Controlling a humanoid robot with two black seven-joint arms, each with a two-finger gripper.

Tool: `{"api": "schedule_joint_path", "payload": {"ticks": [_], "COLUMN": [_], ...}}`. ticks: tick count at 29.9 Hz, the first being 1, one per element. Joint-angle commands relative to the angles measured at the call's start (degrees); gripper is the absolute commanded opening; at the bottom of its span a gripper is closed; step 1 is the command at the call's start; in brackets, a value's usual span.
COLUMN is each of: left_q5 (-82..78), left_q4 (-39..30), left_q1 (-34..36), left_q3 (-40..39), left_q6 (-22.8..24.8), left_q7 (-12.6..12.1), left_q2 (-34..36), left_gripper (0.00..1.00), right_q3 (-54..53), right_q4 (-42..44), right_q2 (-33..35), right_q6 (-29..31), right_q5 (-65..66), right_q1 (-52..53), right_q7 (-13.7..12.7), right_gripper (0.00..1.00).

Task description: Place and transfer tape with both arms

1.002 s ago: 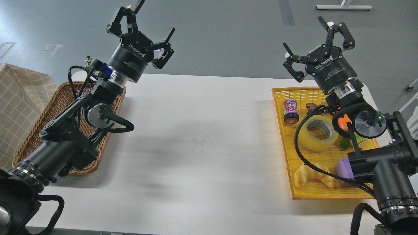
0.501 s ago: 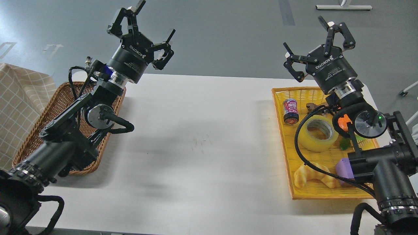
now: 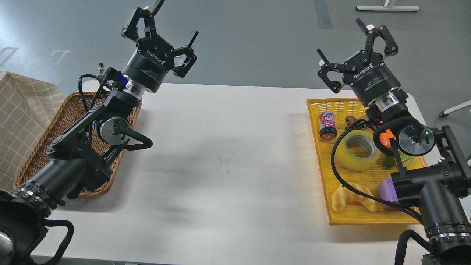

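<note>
Since the earlier frames the right gripper (image 3: 349, 49) has stayed in place above the far end of the yellow tray (image 3: 362, 215), and the left gripper (image 3: 162, 35) has not moved either; both hang in the air with their black fingers spread wide and nothing between them. The tape (image 3: 357, 150), a broad roll of glossy translucent yellow with a grey-white cardboard core, lies flat in the middle of the tray, its hole facing up, and a black cable from the right arm curves across its near left edge. The tray is a shallow rectangular plastic thing with a ribbed, slatted floor, set along the right edge of the smooth white table (image 3: 228, 165). Beside the tape, a small printed can (image 3: 327, 125) stands upright toward the far left corner, and a pale, ridged croissant (image 3: 352, 197) lies near the front rim next to a purple block (image 3: 387, 188). The right arm's silver joint disc covers part of the tray's right side, so the orange and green bits showing there and a brown shape behind the tape are hard to name. On the left, an oval wicker basket (image 3: 40, 158) of brown woven cane sits at the table's edge, mostly hidden behind the left arm, with a beige checked cloth (image 3: 20, 114) just beyond it, cut off by the frame. Between basket and tray the tabletop lies broad and bare apart from faint scuffs.
</note>
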State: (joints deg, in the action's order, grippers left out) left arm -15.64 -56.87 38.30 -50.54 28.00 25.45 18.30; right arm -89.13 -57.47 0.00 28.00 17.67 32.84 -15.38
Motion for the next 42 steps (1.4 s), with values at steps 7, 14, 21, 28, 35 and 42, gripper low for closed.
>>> {"api": "schedule_joint_path", "payload": {"ticks": [7,14,21,28,35,42], "left_q5": [0.0,0.0,0.0,0.0,-0.1,-0.1], "left_q4": [0.0,-0.1,-0.1,-0.1,-0.1,-0.1], "left_q1": [0.0,0.0,-0.1,-0.1,0.1,0.2], "left_q3": [0.0,0.0,0.0,0.0,0.0,0.0], "left_q6": [0.0,0.0,0.0,0.0,0.0,0.0], "left_q7": [0.0,0.0,0.0,0.0,0.0,0.0], "left_q2": [-0.1,-0.1,-0.1,-0.1,-0.1,-0.1], "left_gripper": [0.98,0.98,0.98,0.98,0.98,0.98], "right_q3": [-0.4,-0.4,-0.1,0.2,1.2,5.6], "right_q4": [0.0,0.0,0.1,0.1,0.0,-0.7], "right_q2": [0.0,0.0,0.0,0.0,2.9,8.5], "right_q6": [0.0,0.0,0.0,0.0,0.0,0.0], "right_q5": [0.0,0.1,0.3,0.9,1.3,4.9], "right_q1": [0.0,0.0,0.1,-0.1,0.0,0.1], "right_q7": [0.2,0.2,0.2,0.2,0.1,0.1], "right_gripper": [1.00,1.00,1.00,1.00,1.00,1.00]}}
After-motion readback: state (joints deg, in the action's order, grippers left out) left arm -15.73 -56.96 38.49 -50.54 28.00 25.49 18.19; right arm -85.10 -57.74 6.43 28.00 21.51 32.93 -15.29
